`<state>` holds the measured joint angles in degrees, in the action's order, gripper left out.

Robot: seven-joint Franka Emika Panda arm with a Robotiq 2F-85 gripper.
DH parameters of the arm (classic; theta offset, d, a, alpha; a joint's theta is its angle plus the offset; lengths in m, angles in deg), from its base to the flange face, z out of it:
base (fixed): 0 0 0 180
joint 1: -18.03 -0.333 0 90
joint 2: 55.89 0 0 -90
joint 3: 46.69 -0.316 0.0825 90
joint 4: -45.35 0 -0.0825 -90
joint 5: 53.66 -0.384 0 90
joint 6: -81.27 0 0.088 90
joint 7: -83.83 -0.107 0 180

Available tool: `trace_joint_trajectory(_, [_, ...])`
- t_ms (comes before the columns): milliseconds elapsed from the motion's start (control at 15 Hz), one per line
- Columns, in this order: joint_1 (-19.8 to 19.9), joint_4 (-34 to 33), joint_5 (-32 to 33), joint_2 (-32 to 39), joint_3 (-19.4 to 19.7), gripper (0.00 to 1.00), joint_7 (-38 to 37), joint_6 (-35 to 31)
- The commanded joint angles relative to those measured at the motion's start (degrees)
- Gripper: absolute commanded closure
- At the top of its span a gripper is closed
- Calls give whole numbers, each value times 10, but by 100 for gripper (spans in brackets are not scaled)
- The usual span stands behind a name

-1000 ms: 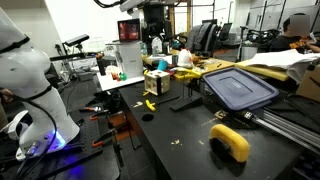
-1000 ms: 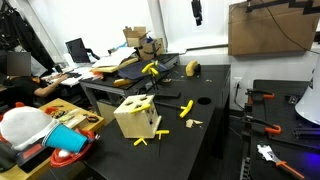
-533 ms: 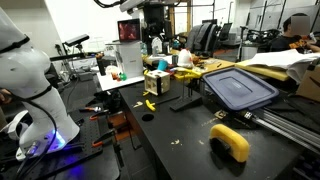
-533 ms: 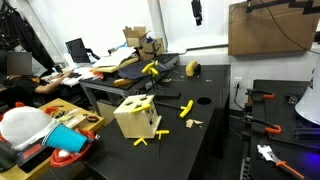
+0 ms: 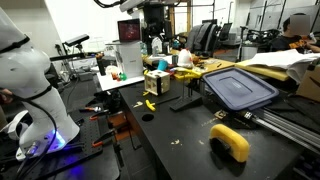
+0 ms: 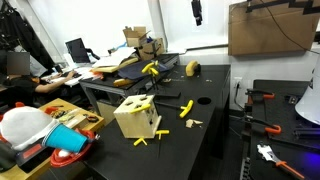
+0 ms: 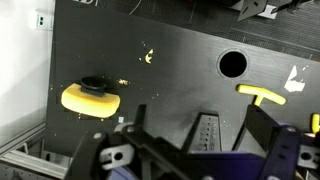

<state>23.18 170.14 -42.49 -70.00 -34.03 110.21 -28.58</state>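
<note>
My gripper (image 5: 153,41) hangs open and empty high above the black table (image 5: 185,130), and it also shows near the top in an exterior view (image 6: 197,12). In the wrist view the gripper (image 7: 235,128) comes in from the bottom edge, with its fingers (image 7: 205,135) spread and a black stand on the table between them. Far below lie a yellow curved block with a black part (image 7: 90,98), a round hole (image 7: 232,64) in the tabletop and a yellow T-shaped piece (image 7: 262,96). A tan box with yellow pieces on it (image 5: 157,82) (image 6: 137,117) stands on the table.
A grey-blue lid (image 5: 238,88) and a yellow curved block (image 5: 230,141) lie on the table. Loose yellow pieces (image 6: 186,108) are scattered near the box. A white robot body (image 5: 30,80) stands beside the table, a large cardboard box (image 6: 265,28) behind it, and cluttered desks beyond.
</note>
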Motion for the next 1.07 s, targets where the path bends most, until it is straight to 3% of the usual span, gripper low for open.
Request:
trace_joint_trajectory(0, [6,0,3,1,-6,0,3,-3])
trace_joint_trajectory(533, [2,2,-3,29,-20,0,-33,-39])
trace_joint_trajectory(1000, [-18,13,-74,51,-55,0,-58,-87])
